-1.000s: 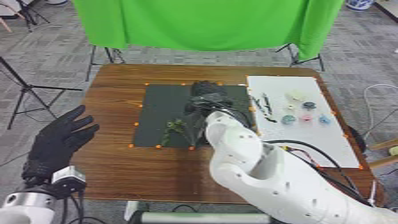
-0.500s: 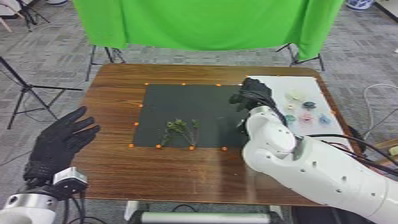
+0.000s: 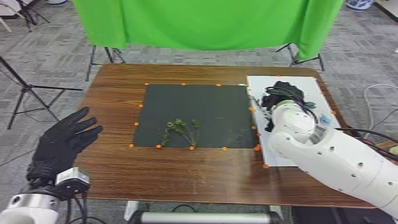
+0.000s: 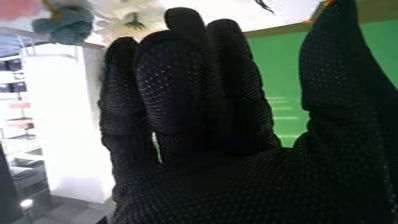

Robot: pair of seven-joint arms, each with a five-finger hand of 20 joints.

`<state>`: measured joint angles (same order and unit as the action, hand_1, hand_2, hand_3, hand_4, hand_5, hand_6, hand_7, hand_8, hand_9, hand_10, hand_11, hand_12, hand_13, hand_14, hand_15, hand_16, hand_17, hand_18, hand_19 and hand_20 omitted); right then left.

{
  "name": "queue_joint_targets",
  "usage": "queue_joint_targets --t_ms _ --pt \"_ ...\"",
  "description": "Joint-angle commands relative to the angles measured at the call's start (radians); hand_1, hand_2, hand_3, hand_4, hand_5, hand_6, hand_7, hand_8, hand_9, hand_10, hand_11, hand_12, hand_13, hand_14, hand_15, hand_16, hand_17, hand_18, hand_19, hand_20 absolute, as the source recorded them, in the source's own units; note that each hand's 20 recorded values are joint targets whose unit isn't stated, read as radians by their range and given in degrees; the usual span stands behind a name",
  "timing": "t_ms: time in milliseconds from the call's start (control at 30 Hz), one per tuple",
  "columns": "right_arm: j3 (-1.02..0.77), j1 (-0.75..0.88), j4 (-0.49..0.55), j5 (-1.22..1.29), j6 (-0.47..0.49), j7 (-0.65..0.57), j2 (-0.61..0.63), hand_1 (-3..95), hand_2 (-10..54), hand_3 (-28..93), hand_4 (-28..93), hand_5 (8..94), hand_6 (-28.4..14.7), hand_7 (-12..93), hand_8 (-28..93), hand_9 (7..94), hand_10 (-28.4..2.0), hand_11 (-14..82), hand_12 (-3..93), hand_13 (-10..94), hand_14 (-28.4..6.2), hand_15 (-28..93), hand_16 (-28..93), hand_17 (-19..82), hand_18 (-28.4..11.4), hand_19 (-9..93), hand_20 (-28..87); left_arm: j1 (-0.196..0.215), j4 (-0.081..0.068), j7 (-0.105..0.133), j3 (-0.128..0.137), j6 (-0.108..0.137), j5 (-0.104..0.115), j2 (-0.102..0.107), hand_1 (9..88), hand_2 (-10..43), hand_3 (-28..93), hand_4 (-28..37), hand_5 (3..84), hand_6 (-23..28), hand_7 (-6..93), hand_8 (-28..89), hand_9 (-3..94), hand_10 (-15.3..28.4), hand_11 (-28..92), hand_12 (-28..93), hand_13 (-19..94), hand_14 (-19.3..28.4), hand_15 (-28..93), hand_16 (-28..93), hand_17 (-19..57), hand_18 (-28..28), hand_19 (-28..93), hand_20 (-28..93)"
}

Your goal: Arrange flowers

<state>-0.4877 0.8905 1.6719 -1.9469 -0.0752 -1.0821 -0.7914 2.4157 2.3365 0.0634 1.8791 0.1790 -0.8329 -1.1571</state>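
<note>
Nearest, at the left edge of the table (image 3: 133, 182), is the left hand (image 3: 60, 142), its fingers straight and spread, the tips overlapping the table's edge in the head view. Three green sprigs (image 3: 182, 131) lie near one another on the near part of the dark mat (image 3: 191, 102), their stems pointing roughly toward its near edge. To the right of the mat is a white sheet (image 3: 282, 159), and orange markers dot the borders of both.

The right arm (image 3: 324, 162) reaches across the near part of the sheet. Beyond it, the right hand (image 3: 282, 94) is over the left part of the sheet's far half. In the right wrist view its fingers are nearly straight and close together, with the thumb spread well apart from them. Whether it touches the sheet I cannot tell. Just right of it on the sheet is a pale blue flower (image 3: 325, 120). Past the fingertips, the wrist view shows a blue-grey flower (image 4: 67, 25), a pink flower (image 4: 18, 7) and cream flowers (image 4: 129, 19), the pink one partly cut off.

A tripod (image 3: 25, 86) stands on the floor left of the table. Farthest, a green cloth (image 3: 209, 25) hangs beyond the table's far edge.
</note>
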Motion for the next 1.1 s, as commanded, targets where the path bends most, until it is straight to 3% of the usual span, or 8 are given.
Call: queue_joint_targets --t_ms 33,67,267,767,967,1100 --pt "-0.002 0.005 -0.031 0.005 0.016 -0.002 -0.034 31.4 -9.5 84 -28 65.0 -6.6 16 -12 68.8 -16.7 19.8 13.5 76 -8.6 74 11 34 -22.9 93 3 -0.003 -0.004 0.000 -0.005 0.000 -0.003 -0.003 23.1 4.5 83 -21.1 36.8 9.9 14.0 -10 33.0 19.1 23 9 25 26.3 45 -9 -9.1 24.8 60 -8" --pt "-0.004 0.005 -0.035 0.005 0.020 0.001 -0.041 31.4 -9.5 84 -28 65.1 -6.6 16 -12 68.7 -16.7 19.7 13.5 76 -8.5 74 11 34 -22.9 93 3 -0.008 -0.004 -0.006 -0.006 0.002 -0.003 -0.005 23.1 4.5 83 -21.1 36.8 9.9 14.0 -10 33.0 19.1 23 9 25 26.3 45 -9 -9.1 24.7 60 -8" --pt "0.021 -0.012 -0.046 0.013 0.020 0.008 -0.055 31.2 -9.5 84 -28 65.1 -6.5 16 -12 68.5 -16.9 19.6 13.5 76 -8.6 74 11 34 -22.8 93 3 -0.006 -0.006 0.010 -0.013 0.006 0.000 0.004 23.2 4.5 83 -21.1 36.8 10.0 13.9 -10 32.9 19.0 23 9 25 26.3 45 -9 -9.2 24.8 60 -8" --pt "0.017 0.018 -0.084 0.021 0.066 -0.014 -0.053 31.2 -9.5 84 -28 65.3 -6.6 16 -12 68.3 -16.9 20.2 13.8 75 -8.7 75 10 34 -22.9 93 3 -0.012 -0.009 -0.002 -0.016 -0.007 -0.003 -0.005 23.1 4.6 83 -21.0 36.8 10.0 13.9 -10 32.9 19.2 24 9 25 26.4 45 -9 -9.2 24.8 60 -8" --pt "0.008 0.044 -0.086 0.020 0.083 -0.011 -0.060 31.7 -9.5 84 -28 66.0 -6.4 16 -12 69.3 -17.1 21.3 14.0 75 -8.6 75 10 34 -22.9 93 3 -0.034 -0.015 -0.008 -0.025 -0.014 -0.005 -0.001 23.2 4.6 82 -21.1 36.7 10.0 13.9 -10 32.9 19.0 24 9 25 26.3 45 -9 -9.2 24.8 60 -8" --pt "0.016 0.050 -0.096 0.023 0.084 -0.013 -0.067 33.9 -9.5 84 -28 70.3 -5.0 18 -12 73.4 -15.5 24.6 15.0 76 -8.1 75 10 34 -22.6 93 4 -0.027 -0.013 -0.004 -0.022 -0.011 -0.004 -0.004 23.3 4.6 82 -21.1 36.7 9.9 13.9 -10 32.9 19.2 24 9 25 26.3 45 -9 -9.2 24.8 60 -8"
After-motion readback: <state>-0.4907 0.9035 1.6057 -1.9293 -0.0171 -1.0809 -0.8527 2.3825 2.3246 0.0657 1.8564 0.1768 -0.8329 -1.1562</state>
